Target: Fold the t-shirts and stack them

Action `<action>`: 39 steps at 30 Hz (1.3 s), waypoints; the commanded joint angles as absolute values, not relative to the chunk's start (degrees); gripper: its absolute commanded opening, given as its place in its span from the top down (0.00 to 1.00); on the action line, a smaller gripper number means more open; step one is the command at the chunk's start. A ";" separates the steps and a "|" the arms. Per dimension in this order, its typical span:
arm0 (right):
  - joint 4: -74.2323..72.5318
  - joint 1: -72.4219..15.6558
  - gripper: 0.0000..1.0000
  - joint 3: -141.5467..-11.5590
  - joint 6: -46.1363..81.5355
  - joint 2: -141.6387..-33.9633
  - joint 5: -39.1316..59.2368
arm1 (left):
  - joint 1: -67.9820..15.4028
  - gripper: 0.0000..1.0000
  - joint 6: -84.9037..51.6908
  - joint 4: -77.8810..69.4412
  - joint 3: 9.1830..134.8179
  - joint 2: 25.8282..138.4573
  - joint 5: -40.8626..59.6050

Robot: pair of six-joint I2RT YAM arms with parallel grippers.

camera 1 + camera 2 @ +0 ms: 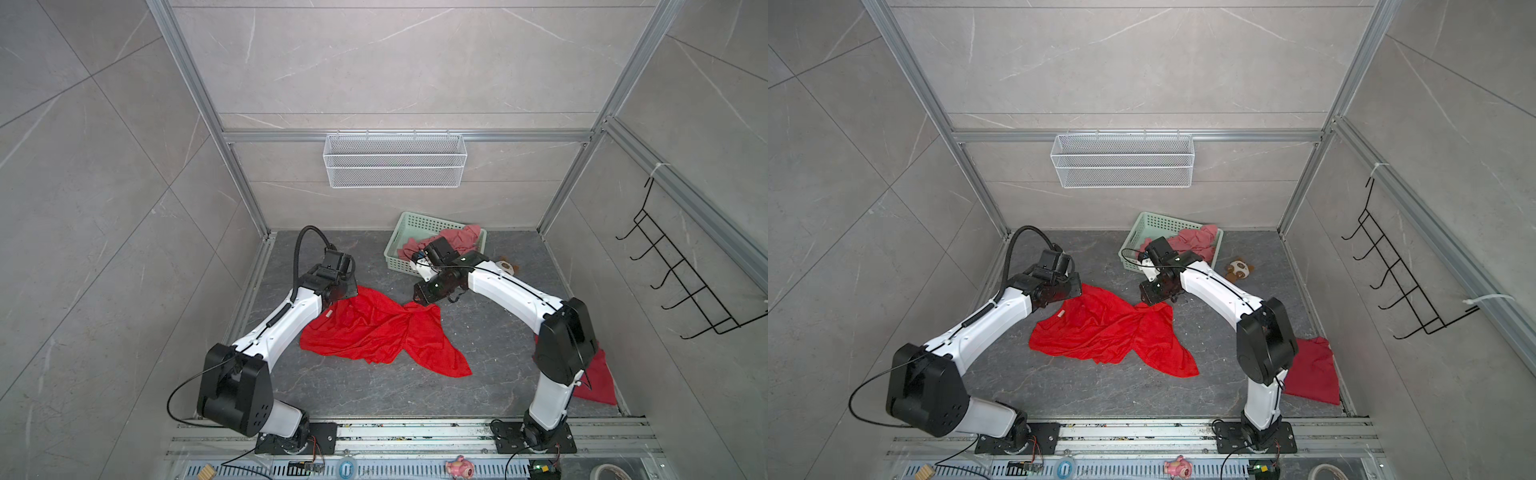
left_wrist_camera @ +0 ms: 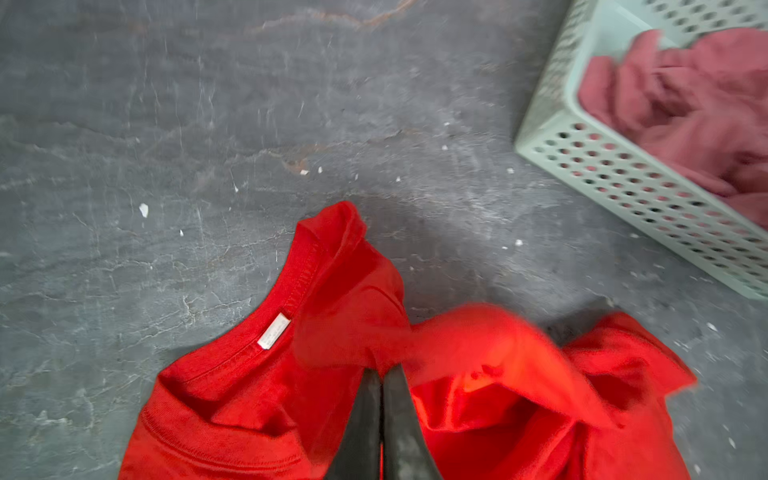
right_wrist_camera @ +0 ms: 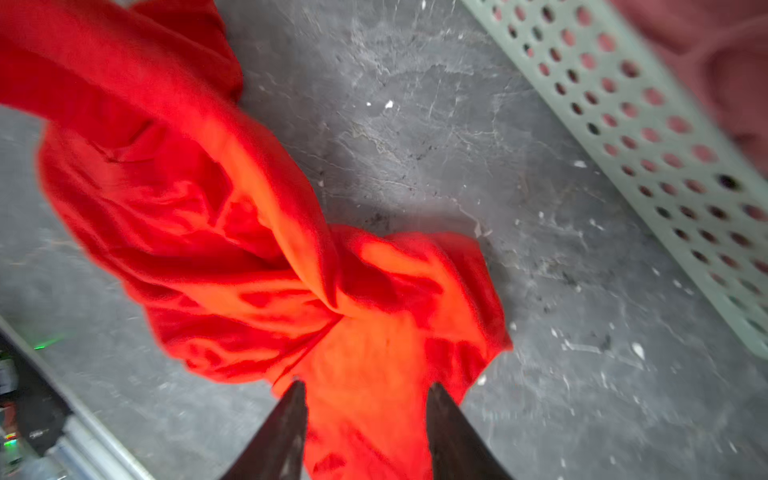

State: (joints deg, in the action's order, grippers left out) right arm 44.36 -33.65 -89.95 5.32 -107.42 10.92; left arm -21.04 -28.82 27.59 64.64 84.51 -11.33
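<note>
The red shirt (image 1: 374, 332) is showing thin, matt, creased cloth. The basket (image 1: 419, 226) is showing matt, perforated plastic. The desk (image 1: 374, 395) is showing a matt, veined, stone-look surface with pale flecks.

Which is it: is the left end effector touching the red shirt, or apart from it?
Touching. The left wrist view shows the left end effector shut on a bunched fold of the red shirt.

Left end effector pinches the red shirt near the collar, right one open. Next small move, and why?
Probably close the right end effector on the red t-shirt where it bunches beneath, then pull away from the left end effector: the fabric lies twisted between them.
</note>
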 commanded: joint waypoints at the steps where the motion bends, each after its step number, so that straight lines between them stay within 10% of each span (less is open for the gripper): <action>1: 39.90 -33.99 0.47 -89.23 8.93 -105.41 8.12 | -18.89 1.00 -30.93 22.57 67.30 84.55 -9.03; 17: 21.80 -34.10 0.37 -52.19 37.43 -82.09 15.90 | -15.27 1.00 -30.75 18.87 68.40 89.12 -2.63; 39: 8.67 -34.09 0.35 -41.13 51.73 -87.00 17.86 | -15.05 1.00 -31.21 17.23 65.85 85.64 -1.15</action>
State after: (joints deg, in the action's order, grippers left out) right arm 7.99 -33.78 -40.07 50.76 -85.43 19.44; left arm -15.33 -30.24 18.81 66.24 88.42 -1.34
